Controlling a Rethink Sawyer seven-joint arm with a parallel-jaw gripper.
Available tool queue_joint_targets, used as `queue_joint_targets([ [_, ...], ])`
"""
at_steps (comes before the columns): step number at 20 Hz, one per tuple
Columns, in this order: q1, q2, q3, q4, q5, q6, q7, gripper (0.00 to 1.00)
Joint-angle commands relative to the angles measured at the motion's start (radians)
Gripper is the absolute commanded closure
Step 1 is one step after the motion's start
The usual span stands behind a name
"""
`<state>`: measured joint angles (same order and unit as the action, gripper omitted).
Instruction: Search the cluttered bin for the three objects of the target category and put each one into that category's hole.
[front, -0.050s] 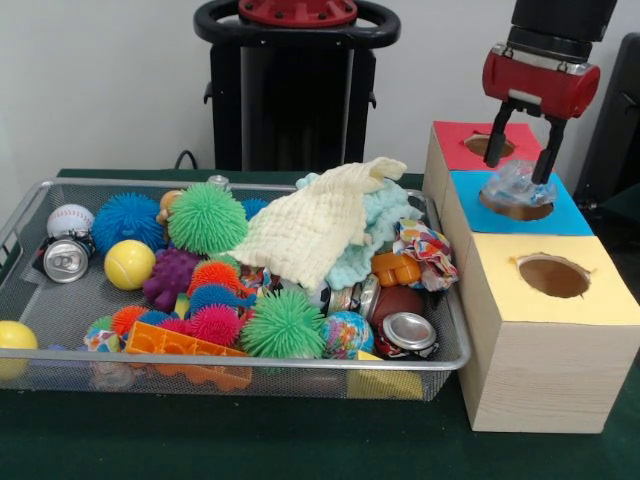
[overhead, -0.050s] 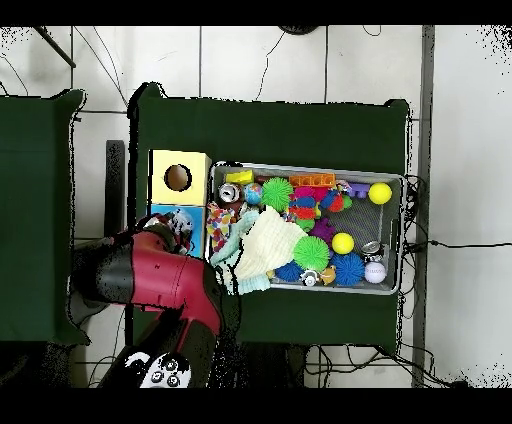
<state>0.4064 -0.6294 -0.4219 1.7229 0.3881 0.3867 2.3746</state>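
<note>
Crumpled clear plastic piece (front, -0.050s: 516, 184), likely a squashed bottle though the front view leaves that unsure, sits between the two black fingers (front, -0.050s: 497, 131) of the hand (front, -0.050s: 520, 152), right over the hole in the blue-topped box section (front, -0.050s: 570, 215). Hand appears open around it, fingers spread wide on either side; bottom of the piece is at or just inside the hole's rim. Red section (front, -0.050s: 455, 140) lies behind, yellow section (front, -0.050s: 600, 300) with its own open hole (front, -0.050s: 553, 276) in front. Wire bin (front, -0.050s: 60, 330) beside the boxes on the green desk (front, -0.050s: 300, 440) is packed: spiky balls, a cream cloth (front, -0.050s: 310, 225) draped over the heap, crushed cans (front, -0.050s: 405, 332), a baseball (front, -0.050s: 70, 218). Overhead view shows the red arm (overhead, -0.050s: 160, 280) covering the blue section. Judgement: drop step. Best done by centring the piece over the hole, lowering a touch, then opening fully so the springy plastic does not catch on the rim or cling to a finger.
</note>
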Motion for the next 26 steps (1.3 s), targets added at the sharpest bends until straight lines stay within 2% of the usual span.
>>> queue_joint_targets([
  [1, -0.048, 0.041, 0.048, -0.022, 0.026, 0.021, 0.174, 0.0],
  [6, -0.058, 0.043, 0.051, -0.031, 0.023, 0.05, 0.166, 0.0],
  [10, -0.038, 0.067, 0.012, -0.058, 0.031, 0.061, 0.207, 0.0],
  [14, -0.045, 0.066, 0.013, -0.063, 0.041, 0.069, 0.213, 0.0],
  [18, -0.081, 0.04, 0.01, -0.093, 0.022, 0.117, 0.165, 0.0],
  [21, -0.128, 0.022, 0.023, -0.095, 0.003, 0.115, 0.112, 0.0],
  [26, -0.191, -0.013, 0.06, -0.049, -0.025, 0.07, 0.051, 0.0],
])
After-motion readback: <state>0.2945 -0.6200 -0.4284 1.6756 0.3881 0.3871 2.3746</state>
